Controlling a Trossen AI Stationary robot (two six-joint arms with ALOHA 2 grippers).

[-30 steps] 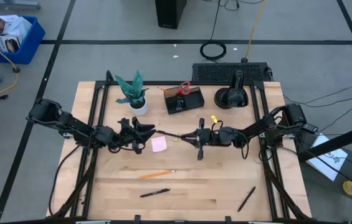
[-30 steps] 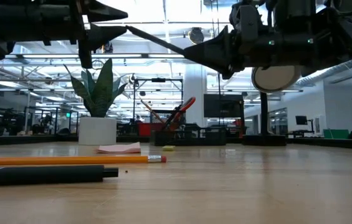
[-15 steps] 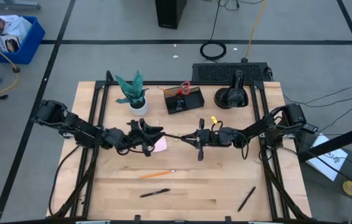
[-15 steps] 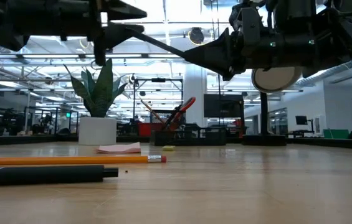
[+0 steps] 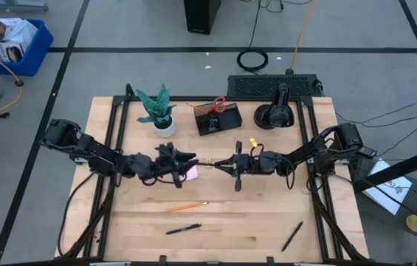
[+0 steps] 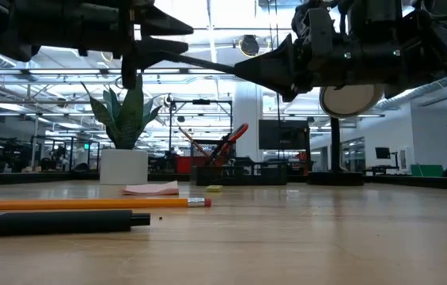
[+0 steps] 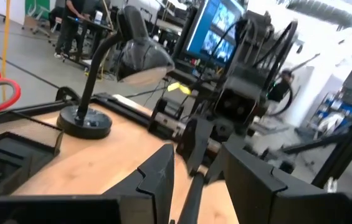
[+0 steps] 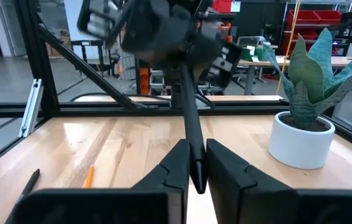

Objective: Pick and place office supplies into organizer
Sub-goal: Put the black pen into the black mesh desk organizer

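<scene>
A black pen (image 5: pixel 207 161) hangs level above the middle of the table, with my right gripper (image 5: pixel 221 163) shut on its right end. My left gripper (image 5: pixel 186 159) faces it from the left and is open. Its fingers (image 7: pixel 160 177) stand on either side of the pen's free end (image 7: pixel 191 190); whether they touch it I cannot tell. The dark organizer (image 5: pixel 209 122) stands at the far middle of the table with red scissors (image 5: pixel 219 104) upright in it. On the table lie a pink sticky-note pad (image 5: pixel 191 173), an orange pencil (image 5: pixel 186 207) and two more black pens (image 5: pixel 183 230) (image 5: pixel 291 236). My right gripper pinches the pen's right end (image 8: pixel 194 163) between its two fingers. The fingers come level from the table's right and lie along the pen. The pen is lifted clear of the table, roughly level, and points at my left gripper (image 8: pixel 163 31).
A teal plant in a white pot (image 5: pixel 160 112) stands at the far left. A black domed lamp (image 5: pixel 274 114) stands at the far right, with a small yellow piece (image 5: pixel 253 141) in front of it. There is bare wood (image 5: pixel 245 214) in the near half.
My left gripper has moved toward the table's right, toward my right gripper, staying open; its fingers now stand around the pen's free end. The pen's free end has tipped down; its right end has stayed where it was.
</scene>
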